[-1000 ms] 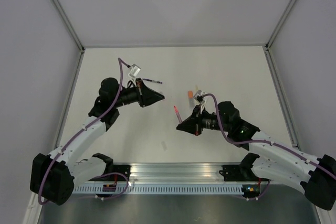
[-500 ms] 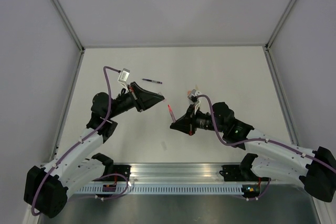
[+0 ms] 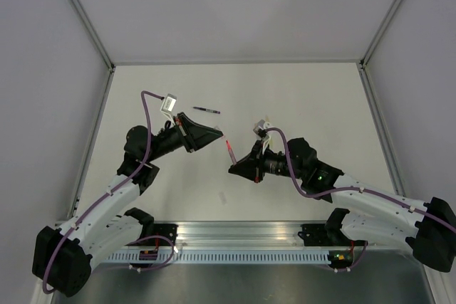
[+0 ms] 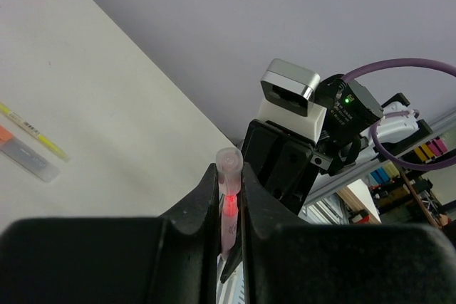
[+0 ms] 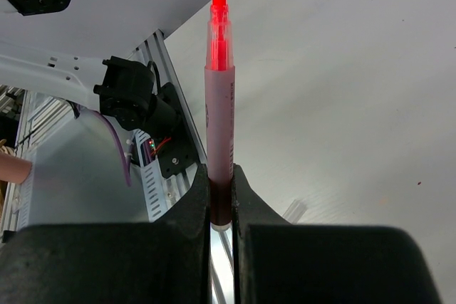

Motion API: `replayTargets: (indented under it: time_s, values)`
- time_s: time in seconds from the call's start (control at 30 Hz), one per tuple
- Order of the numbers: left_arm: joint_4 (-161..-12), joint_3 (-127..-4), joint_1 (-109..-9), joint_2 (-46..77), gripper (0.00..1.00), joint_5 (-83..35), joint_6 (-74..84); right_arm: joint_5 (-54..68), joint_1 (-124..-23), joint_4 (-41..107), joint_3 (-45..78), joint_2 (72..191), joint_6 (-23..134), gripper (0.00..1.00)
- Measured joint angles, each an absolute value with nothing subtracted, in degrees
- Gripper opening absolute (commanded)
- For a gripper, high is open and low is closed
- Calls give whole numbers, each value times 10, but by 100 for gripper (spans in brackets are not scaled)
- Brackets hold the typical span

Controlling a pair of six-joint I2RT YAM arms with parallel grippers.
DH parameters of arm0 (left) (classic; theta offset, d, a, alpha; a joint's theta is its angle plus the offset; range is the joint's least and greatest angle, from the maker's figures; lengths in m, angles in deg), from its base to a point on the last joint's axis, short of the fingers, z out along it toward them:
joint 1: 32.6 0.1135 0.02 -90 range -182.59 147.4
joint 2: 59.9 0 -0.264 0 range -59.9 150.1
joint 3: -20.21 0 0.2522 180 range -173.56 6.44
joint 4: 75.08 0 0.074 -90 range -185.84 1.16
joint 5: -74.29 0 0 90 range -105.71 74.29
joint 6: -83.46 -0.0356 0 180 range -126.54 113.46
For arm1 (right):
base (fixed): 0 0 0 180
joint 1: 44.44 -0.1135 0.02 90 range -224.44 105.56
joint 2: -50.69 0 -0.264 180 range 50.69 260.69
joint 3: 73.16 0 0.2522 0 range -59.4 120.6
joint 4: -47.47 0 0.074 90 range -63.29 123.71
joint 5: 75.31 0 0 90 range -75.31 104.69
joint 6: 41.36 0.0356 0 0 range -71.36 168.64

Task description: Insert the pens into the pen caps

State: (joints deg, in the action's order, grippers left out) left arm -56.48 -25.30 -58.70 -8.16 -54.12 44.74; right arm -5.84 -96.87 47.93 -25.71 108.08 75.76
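Observation:
My left gripper [image 3: 219, 135] is shut on a short translucent pen cap [image 4: 229, 165] that stands up between its fingers, with red showing through it. My right gripper [image 3: 234, 169] is shut on the lower end of the red-pink pen [image 3: 230, 153], which points up and left toward the left gripper. In the right wrist view the pen [image 5: 219, 105] has a bare red tip, apart from the cap. The dark purple pen [image 3: 206, 110] lies on the table behind the left gripper. The pale yellow pen [image 4: 35, 132] and an orange-ended marker lie together on the table.
The white table [image 3: 320, 97] is walled by grey panels on three sides. An aluminium rail [image 3: 242, 236] carrying both arm bases runs along the near edge. The left wrist camera faces the right gripper at close range.
The left gripper has risen a little and turned slightly. The right gripper has moved left with the red-pink pen, so its tip is now close to the cap.

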Motion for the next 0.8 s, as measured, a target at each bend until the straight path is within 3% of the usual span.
replayTargets:
  time_s: [0.8]
  values:
    - [-600,-247,-588,-98,2,-548,433,-58,-972,484,-238,1114,758,0]
